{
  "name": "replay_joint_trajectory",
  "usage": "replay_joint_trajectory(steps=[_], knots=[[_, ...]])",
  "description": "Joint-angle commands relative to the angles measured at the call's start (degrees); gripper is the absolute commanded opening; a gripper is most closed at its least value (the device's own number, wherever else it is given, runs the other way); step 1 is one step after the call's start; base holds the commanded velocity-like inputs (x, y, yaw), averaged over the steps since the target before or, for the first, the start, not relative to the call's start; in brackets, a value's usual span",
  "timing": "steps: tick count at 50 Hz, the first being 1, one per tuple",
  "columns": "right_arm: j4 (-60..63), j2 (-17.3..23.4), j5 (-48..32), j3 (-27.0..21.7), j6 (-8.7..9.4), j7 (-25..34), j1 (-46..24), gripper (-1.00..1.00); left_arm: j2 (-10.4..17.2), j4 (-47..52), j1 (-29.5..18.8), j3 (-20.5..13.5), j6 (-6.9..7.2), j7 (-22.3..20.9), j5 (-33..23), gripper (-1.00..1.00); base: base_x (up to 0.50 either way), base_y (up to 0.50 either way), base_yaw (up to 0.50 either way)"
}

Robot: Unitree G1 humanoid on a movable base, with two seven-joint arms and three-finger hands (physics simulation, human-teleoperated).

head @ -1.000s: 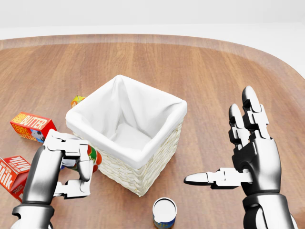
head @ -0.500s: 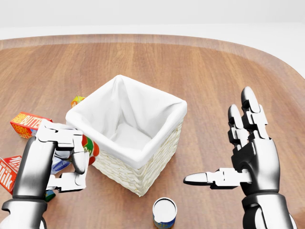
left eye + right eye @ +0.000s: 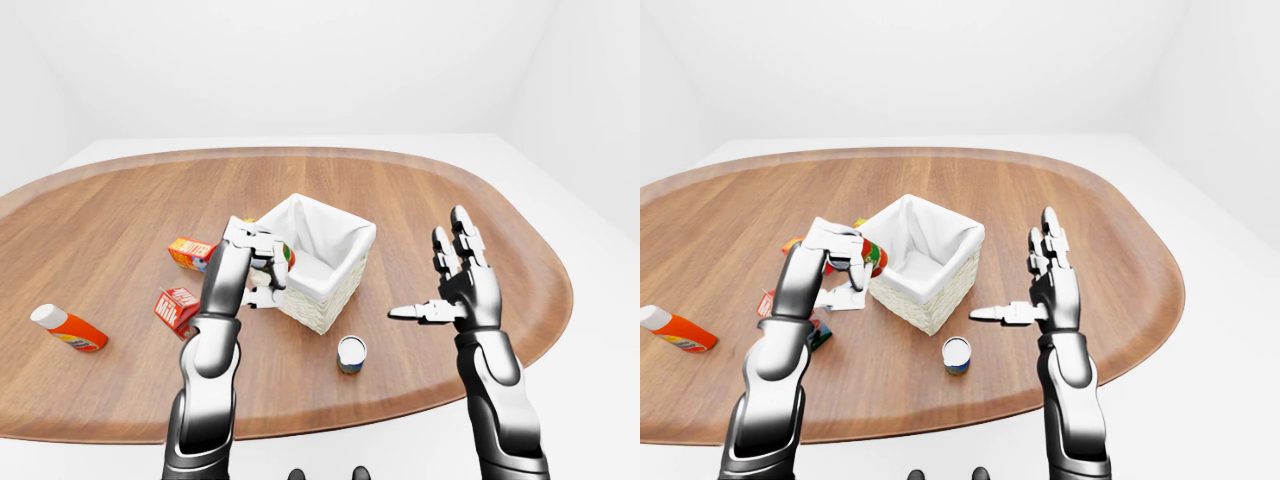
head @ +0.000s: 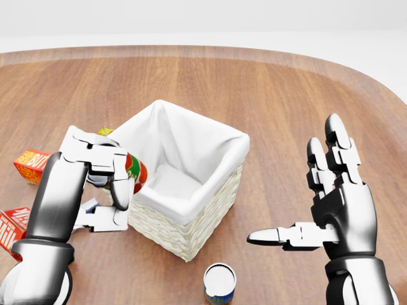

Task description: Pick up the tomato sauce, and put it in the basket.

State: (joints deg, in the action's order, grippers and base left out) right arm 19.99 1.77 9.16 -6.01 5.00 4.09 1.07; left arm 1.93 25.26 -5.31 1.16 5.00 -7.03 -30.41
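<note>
Wooden table (image 4: pixel 267 95), white room. Tomato sauce can (image 4: pixel 132 173) pinched in left hand (image 4: pixel 95 184), raised at basket (image 4: pixel 191 238) rim, apparently just outside the lining. Right hand (image 4: pixel 334 210) spread, idle. Best carried rightward over the opening, then released low, clear of the rim.

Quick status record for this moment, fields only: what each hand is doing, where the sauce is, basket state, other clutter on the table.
left hand: shut on the tomato sauce, lifted beside the basket's left rim in the head view
right hand: open, fingers spread, holding nothing
tomato sauce: level with the rim, not yet inside
basket: upright, white liner, nothing visible inside
table: wooden, rounded edge
other items: tin can below the basket; butter box; milk carton; orange bottle lying at far left
</note>
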Motion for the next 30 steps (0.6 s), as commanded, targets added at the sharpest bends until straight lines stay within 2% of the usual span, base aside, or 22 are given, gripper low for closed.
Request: replay_joint_trajectory(steps=[1,14,23,30], knots=[[-0.22,0.2,0.33,-0.4,0.0,-0.08,-0.27,1.0,-0.06,-3.62,-4.69,0.72,0.0,0.87,-0.87,-1.0,0.0,0.0,0.0],[0.09,0.3,0.6,-0.74,0.0,-0.18,-0.32,1.0,0.52,-11.57,-13.32,0.17,0.0,1.75,-2.2,-1.0,0.0,0.0,0.0],[0.12,0.32,0.66,-0.85,0.0,-0.17,-0.36,1.0,0.57,-16.37,-16.22,0.31,0.0,2.95,-2.7,-1.0,0.0,0.0,0.0],[0.54,0.35,0.76,-0.94,0.0,-0.21,-0.32,1.0,1.44,-24.31,-20.16,-0.31,0.0,5.34,-2.41,-1.0,0.0,0.0,0.0]])
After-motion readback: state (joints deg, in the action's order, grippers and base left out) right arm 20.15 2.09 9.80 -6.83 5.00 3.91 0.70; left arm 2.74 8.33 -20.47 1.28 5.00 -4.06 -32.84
